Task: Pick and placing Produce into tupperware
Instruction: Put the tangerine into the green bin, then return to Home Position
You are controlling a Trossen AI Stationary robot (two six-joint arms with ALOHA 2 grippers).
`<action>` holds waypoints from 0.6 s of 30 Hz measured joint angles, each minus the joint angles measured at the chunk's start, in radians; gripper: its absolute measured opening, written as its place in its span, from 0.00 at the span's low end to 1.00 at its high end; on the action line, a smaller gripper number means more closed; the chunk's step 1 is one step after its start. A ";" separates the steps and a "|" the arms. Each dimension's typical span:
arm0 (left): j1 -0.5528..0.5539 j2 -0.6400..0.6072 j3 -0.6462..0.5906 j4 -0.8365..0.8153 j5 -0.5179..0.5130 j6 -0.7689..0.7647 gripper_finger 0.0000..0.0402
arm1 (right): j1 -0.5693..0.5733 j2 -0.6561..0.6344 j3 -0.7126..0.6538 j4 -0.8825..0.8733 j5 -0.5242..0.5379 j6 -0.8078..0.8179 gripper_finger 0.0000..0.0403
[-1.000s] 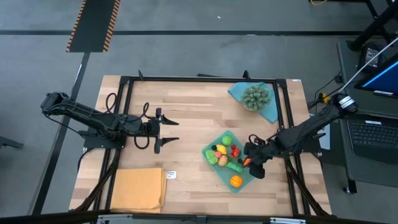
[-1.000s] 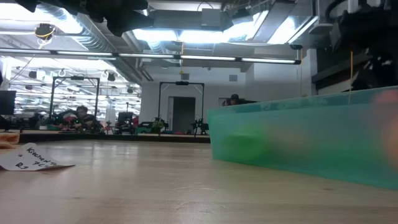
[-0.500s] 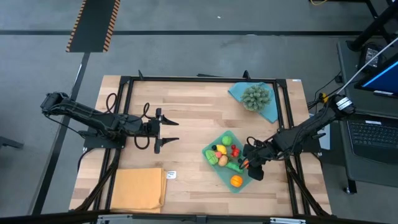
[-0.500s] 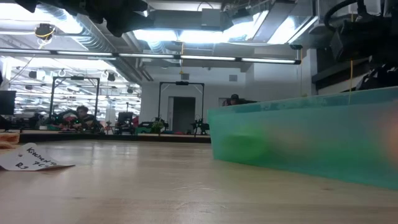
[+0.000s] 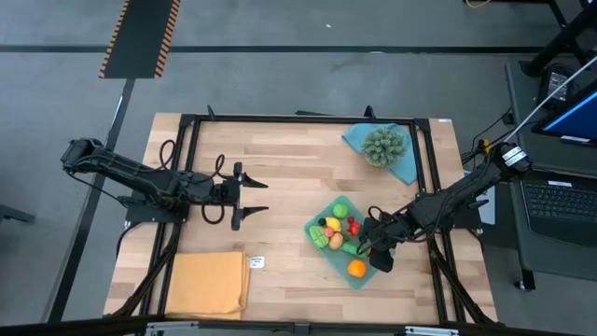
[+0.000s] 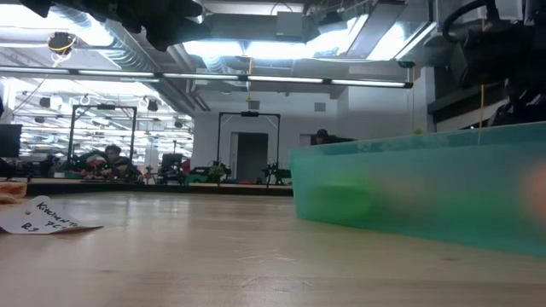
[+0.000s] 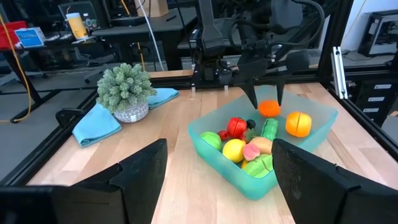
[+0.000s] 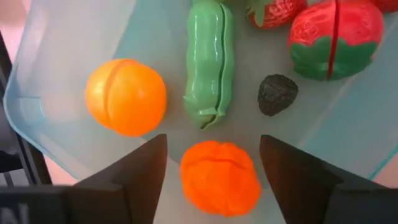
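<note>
The right gripper (image 8: 219, 155) hangs over the teal tupperware (image 5: 328, 259) at the table's four o'clock, jaws apart around an orange produce piece (image 8: 219, 177) (contact unclear). Beyond lie a pea pod (image 8: 208, 62) and a strawberry (image 8: 273, 12). The left gripper (image 5: 258, 198), at nine o'clock, waits spread.

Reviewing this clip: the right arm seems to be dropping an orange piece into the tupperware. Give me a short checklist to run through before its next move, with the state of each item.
1. Right gripper over the tupperware: ok.
2. Fingers parted around the orange piece: ok, gaps show on both sides in the right wrist view.
3. Orange piece resting on the floor of the tupperware: cannot tell, it may be mid-drop.
4. Landing spot free: ok, open floor between the orange half and the green pod.
5. Left gripper out of the way: ok, open, over bare table well to the left.
6. Produce left outside the tupperware: ok, none seen on the table in the high view.
</note>
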 joint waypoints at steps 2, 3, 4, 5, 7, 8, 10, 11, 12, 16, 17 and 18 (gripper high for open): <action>0.000 0.000 0.000 -0.001 0.000 0.001 0.69 | 0.000 0.000 0.000 0.007 0.000 -0.001 0.65; 0.000 0.000 0.000 -0.001 0.000 0.001 0.69 | 0.000 0.000 0.000 0.011 0.000 -0.001 0.66; 0.000 0.000 0.000 0.000 0.000 0.002 0.69 | -0.003 0.000 0.000 0.011 0.000 -0.001 0.67; 0.000 0.000 0.000 0.000 0.000 0.002 0.69 | -0.006 -0.001 0.000 0.010 -0.001 -0.001 0.67; 0.000 0.000 0.000 0.000 0.000 0.002 0.69 | -0.017 -0.003 0.000 0.015 -0.006 -0.001 0.68; 0.000 0.000 0.000 0.000 0.000 0.002 0.69 | -0.023 -0.003 0.000 0.019 -0.008 -0.001 0.68; 0.000 0.000 0.000 0.000 0.000 0.002 0.69 | -0.038 -0.003 0.000 0.039 -0.008 0.009 0.68; 0.000 0.000 0.000 0.000 0.000 0.002 0.69 | -0.045 -0.003 0.000 0.060 -0.009 0.024 0.68; 0.000 0.000 0.000 0.005 0.000 0.002 0.69 | -0.050 -0.003 0.000 0.083 -0.014 0.027 0.68; -0.020 -0.008 0.001 0.038 -0.001 0.049 0.69 | -0.081 -0.023 0.000 0.175 -0.058 -0.033 0.68; -0.027 -0.016 0.001 0.035 -0.001 0.066 0.69 | -0.086 -0.036 0.000 0.194 -0.058 -0.049 0.68; -0.033 -0.028 0.001 0.034 -0.001 0.075 0.69 | -0.091 -0.054 0.000 0.212 -0.059 -0.072 0.68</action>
